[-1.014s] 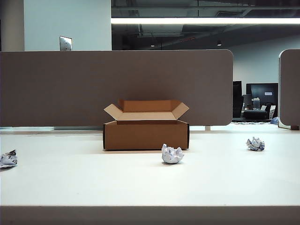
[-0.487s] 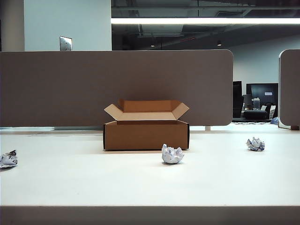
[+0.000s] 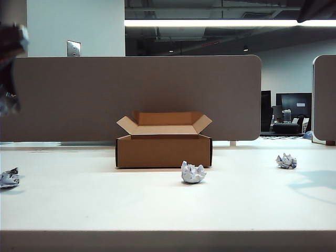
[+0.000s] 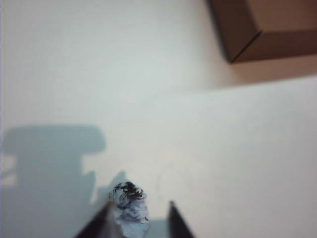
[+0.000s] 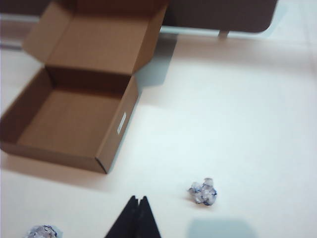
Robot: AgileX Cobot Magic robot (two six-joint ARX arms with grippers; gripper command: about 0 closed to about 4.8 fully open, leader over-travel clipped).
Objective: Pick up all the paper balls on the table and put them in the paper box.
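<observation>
Both arms have just entered above the table (image 3: 157,210). Left gripper (image 4: 138,218), fingers apart, hangs over one paper ball (image 4: 129,208); right gripper (image 5: 137,218) is closed. Paper box (image 3: 164,142) remains empty; collection is starting.

The table (image 3: 105,205) bears the paper box (image 3: 163,150) and three paper balls (image 3: 192,172).

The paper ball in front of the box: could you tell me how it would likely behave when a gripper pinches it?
The middle paper ball is loosely crumpled, so it probably squashes easily and weighs little. Its irregular, creased shape suggests it would scoot or tumble briefly rather than roll far on the table. Rough folds should grip well.
</observation>
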